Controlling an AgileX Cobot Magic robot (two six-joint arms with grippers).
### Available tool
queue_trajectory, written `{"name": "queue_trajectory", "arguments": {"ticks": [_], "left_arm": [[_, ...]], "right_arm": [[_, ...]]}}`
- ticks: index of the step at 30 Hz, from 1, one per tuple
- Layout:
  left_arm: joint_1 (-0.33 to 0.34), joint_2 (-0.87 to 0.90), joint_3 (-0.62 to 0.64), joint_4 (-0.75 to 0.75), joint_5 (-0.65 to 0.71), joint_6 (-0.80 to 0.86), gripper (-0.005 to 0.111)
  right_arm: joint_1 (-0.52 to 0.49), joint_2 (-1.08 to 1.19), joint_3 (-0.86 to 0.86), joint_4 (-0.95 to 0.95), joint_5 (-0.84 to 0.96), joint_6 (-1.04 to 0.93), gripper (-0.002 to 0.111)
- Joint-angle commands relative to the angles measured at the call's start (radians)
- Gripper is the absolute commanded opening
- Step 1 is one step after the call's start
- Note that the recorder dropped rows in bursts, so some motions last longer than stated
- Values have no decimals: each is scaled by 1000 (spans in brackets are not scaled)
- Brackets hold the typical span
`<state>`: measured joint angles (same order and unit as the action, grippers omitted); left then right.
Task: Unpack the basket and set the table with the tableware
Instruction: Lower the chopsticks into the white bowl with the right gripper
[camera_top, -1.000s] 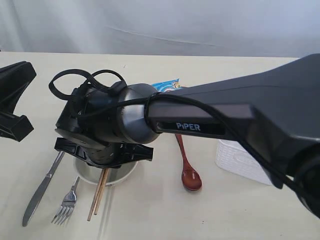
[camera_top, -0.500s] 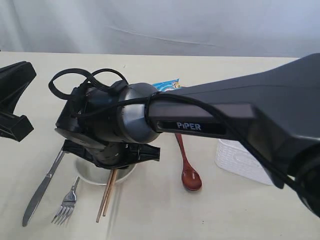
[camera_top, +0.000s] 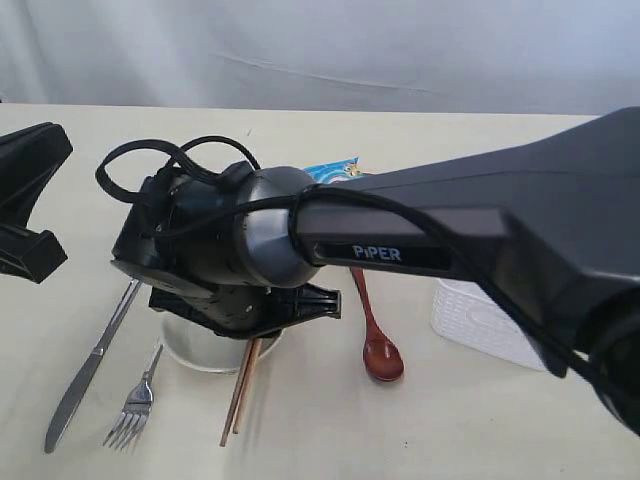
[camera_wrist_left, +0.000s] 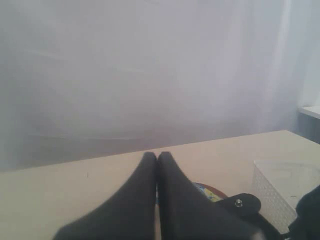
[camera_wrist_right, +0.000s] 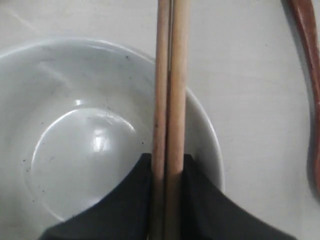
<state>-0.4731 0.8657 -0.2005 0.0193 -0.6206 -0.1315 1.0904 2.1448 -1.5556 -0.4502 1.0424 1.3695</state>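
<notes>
A: Where is the right arm (camera_top: 480, 220)?
B: Stretched across the table (camera_top: 450, 430), wrist down, right gripper (camera_wrist_right: 166, 159) clamped on two chopsticks (camera_wrist_right: 167, 75) over the white bowl (camera_wrist_right: 75, 125).
A: And the left gripper (camera_wrist_left: 156, 159)?
B: Pinched together, holding nothing.

chopsticks (camera_wrist_right: 177, 100): bare wood, matt | bowl (camera_wrist_right: 50, 75): glossy (faintly speckled) | spoon (camera_top: 381, 358): polished wood, shiny

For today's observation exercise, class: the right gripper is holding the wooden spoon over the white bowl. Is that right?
No. The right gripper holds the two chopsticks over the white bowl; the wooden spoon lies on the table. The right wrist view shows this.
</notes>
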Motion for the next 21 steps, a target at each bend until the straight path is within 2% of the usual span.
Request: {"name": "queue_trajectory", "arguments": {"ticks": [1, 8, 17, 21], "left_arm": [[-2, -5, 6, 3, -2, 4, 0], [-2, -5, 6, 3, -2, 4, 0], [-2, -5, 6, 3, -2, 4, 0], [-2, -5, 6, 3, -2, 4, 0]], "right_arm": [[-7, -35, -1, -39, 75, 6, 0], [-7, -52, -1, -48, 113, -5, 0], [-2, -58, -1, -34, -136, -5, 0], [-2, -47, -1, -28, -162, -5, 0]]}}
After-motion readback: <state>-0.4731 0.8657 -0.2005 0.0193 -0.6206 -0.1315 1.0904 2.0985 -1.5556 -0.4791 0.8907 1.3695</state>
